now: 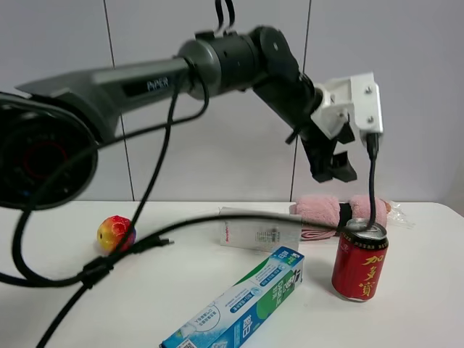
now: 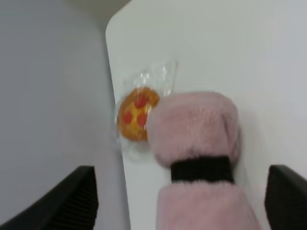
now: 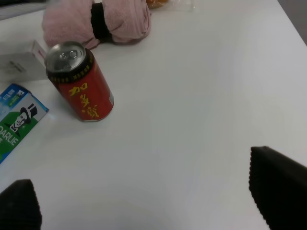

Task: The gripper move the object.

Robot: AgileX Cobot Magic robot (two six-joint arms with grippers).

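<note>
The red drink can [image 1: 359,261] and a black cable [image 1: 373,181] hide part of the pink rolled towel [image 1: 322,208]. It lies far right on the table [image 1: 428,290], just behind the can. A wrapped snack [image 2: 136,112] beyond it is blurred. The left gripper [image 1: 335,172] hangs above the towel, pointing down, spread wide and empty. The right gripper [image 3: 148,201] shows only two cut-off fingertips, wide apart, grasping nothing.
</note>
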